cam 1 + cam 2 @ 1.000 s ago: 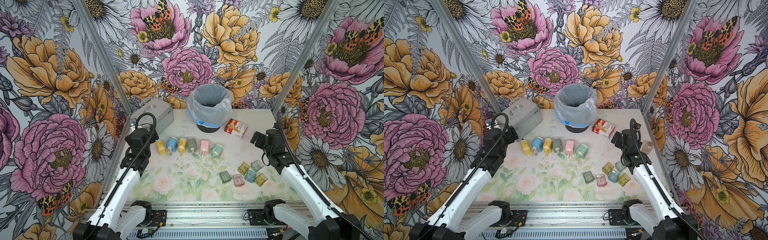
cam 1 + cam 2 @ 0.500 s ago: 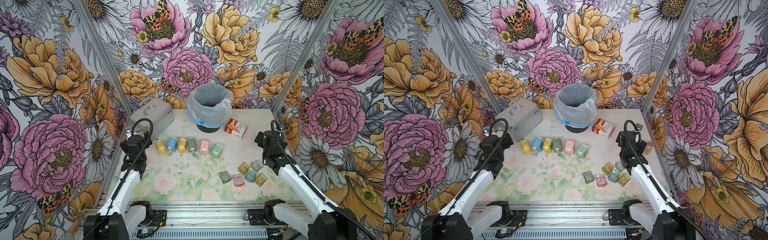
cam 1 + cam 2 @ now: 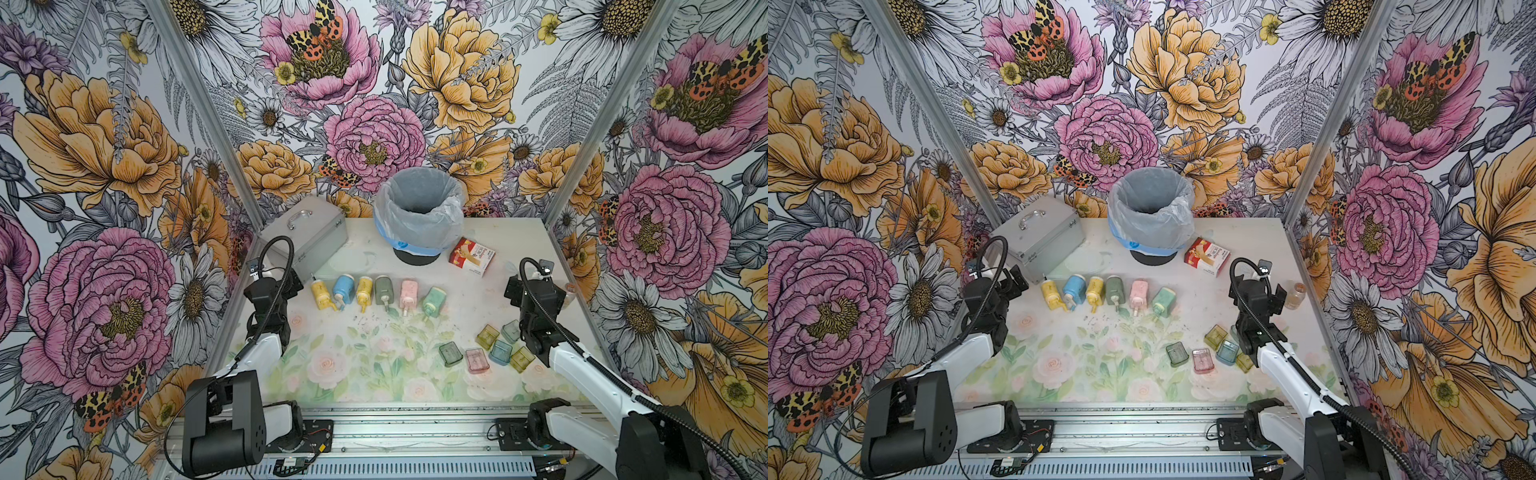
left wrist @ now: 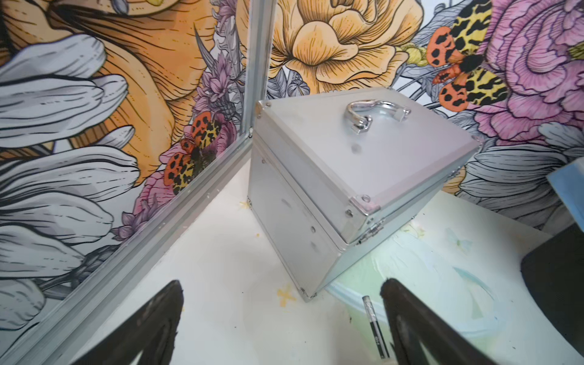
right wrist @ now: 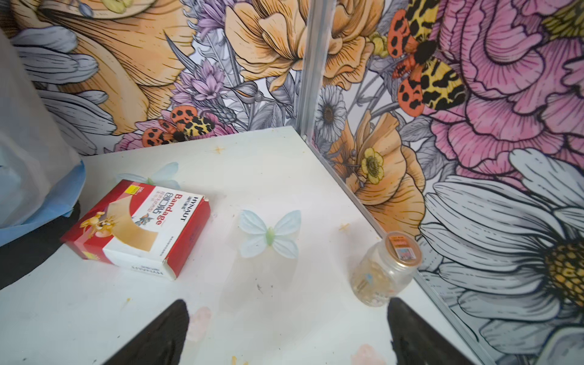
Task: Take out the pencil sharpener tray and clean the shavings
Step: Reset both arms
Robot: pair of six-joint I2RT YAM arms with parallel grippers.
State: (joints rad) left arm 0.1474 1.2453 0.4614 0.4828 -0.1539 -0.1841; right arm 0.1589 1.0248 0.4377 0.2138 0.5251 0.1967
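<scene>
Nearest, six translucent sharpener trays lie out of their sharpeners in a cluster, well in front of the bin and to its right. Closer to the bin, dark shavings speckle the tabletop, just before a row of six pencil sharpeners. The left gripper and right gripper flank the bin, both spread wide and holding nothing.

Table: floral-printed top, marked. Lined bin stands at rear centre. Left of bin: silver case. Just right of bin: bandage box. In front of bin: six sharpeners lying in a row, shavings scattered just nearer. Front-right of bin: six trays, clustered. Far right of bin: small jar
</scene>
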